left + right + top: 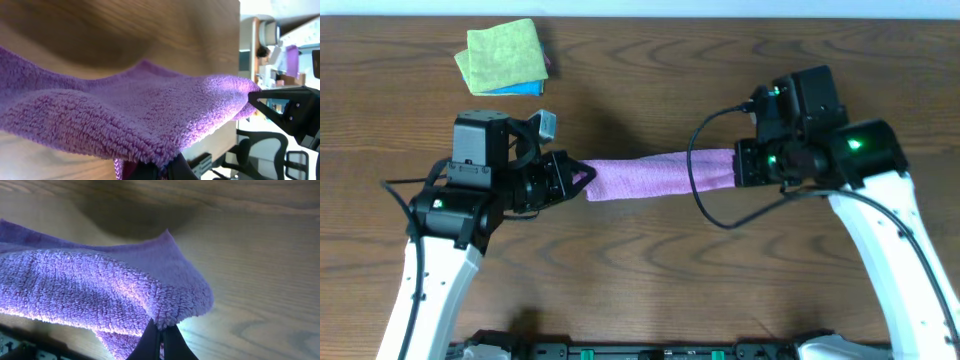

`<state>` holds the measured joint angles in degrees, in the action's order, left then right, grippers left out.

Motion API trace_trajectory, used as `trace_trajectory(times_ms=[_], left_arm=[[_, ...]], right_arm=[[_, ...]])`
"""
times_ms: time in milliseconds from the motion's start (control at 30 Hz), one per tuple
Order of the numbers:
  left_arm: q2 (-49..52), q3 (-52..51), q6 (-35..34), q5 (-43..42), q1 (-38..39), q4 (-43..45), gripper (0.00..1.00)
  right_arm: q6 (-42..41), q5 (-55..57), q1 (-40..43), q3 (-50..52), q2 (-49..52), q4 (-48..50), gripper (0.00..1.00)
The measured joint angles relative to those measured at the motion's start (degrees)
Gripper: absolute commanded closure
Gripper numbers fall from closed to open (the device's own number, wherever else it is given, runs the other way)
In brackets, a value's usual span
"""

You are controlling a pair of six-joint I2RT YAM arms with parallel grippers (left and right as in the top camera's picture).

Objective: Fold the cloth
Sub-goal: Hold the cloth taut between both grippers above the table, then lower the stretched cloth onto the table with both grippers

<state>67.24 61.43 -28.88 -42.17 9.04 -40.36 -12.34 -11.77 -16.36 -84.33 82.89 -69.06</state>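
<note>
The purple cloth [660,176] hangs stretched between my two grippers above the wooden table. My left gripper [582,178] is shut on the cloth's left end. My right gripper [736,164] is shut on its right end. In the left wrist view the cloth [125,115] fills the frame, pinched in the jaws [160,172] at the bottom. In the right wrist view the cloth [90,295] hangs in a fold, its corner pinched between the jaw tips [161,340].
A folded yellow-green cloth [500,55] lies on a blue folded cloth [520,90] at the table's back left. A black cable [705,200] loops from the right arm beside the purple cloth's right end.
</note>
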Motion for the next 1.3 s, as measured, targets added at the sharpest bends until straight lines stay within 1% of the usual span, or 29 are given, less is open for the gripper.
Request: trace_trajectory(times_ms=[100,200,300,333,367,400,433,467,500,533,567,667,767,933,1000,1067,1200,1300], left_arm=[[1.99,-0.04,-0.07,1.53,0.04,1.95,0.94],[4.37,-0.09,-0.33,3.06,0.07,6.05,0.94],[8.44,-0.22,-0.98,5.20,0.09,13.57,0.94],[10.49,-0.28,-0.98,6.14,0.11,17.99,0.94],[12.96,-0.26,-1.14,7.15,0.11,22.49,0.80],[15.15,-0.26,-0.87,8.02,0.09,26.27,0.54],[18.36,-0.39,-1.07,9.01,0.02,32.39,0.26],[20.35,-0.33,-1.16,9.77,0.00,36.41,0.10],[23.30,-0.39,-1.44,10.45,-0.20,41.75,0.04],[25.81,-0.26,-1.70,11.15,-0.35,46.38,0.05],[28.52,-0.28,-2.75,11.47,-0.66,50.88,0.05],[34.47,-0.39,-5.97,11.96,-1.88,58.45,0.05],[35.10,-0.44,-7.17,11.93,-2.38,58.51,0.04],[34.88,-0.44,-7.13,10.80,-2.40,58.31,0.04],[34.75,-0.44,-7.02,10.49,-2.40,57.90,0.05],[34.49,-0.44,-6.78,10.19,-2.40,56.50,0.05],[33.66,-0.44,-5.42,9.75,-2.40,53.33,0.05],[32.57,-0.44,-3.67,9.55,-2.40,49.18,0.04]], right_arm=[[0.00,0.09,0.00,0.00,1.84,2.19,0.99],[0.02,0.48,0.00,0.02,2.71,6.27,0.99],[0.04,1.79,0.04,0.00,4.35,12.74,0.98],[0.11,2.29,0.07,-0.04,5.46,16.65,0.94],[0.28,2.73,0.11,-0.15,7.06,20.79,0.80],[0.44,3.06,0.22,-0.24,8.39,23.32,0.56],[0.48,3.30,0.42,-0.15,10.27,27.19,0.53],[0.66,3.72,0.61,-0.13,12.11,32.37,0.48],[0.94,3.89,0.81,-0.37,14.29,37.66,0.39],[0.94,4.07,1.16,-0.57,16.13,40.76,0.32],[1.09,4.33,1.49,-0.57,17.84,42.47,0.28],[1.33,5.09,2.01,-0.46,20.13,41.53,0.23],[1.25,5.22,2.10,-0.48,19.63,37.18,0.21],[0.94,4.85,2.12,-0.46,18.93,24.57,0.23],[0.52,4.50,2.10,-0.44,18.93,19.71,0.23],[0.26,4.07,2.12,-0.35,18.93,16.70,0.23],[-0.04,2.43,2.12,0.98,18.91,15.98,0.23],[-0.63,0.52,2.12,4.00,18.78,17.70,0.25]])
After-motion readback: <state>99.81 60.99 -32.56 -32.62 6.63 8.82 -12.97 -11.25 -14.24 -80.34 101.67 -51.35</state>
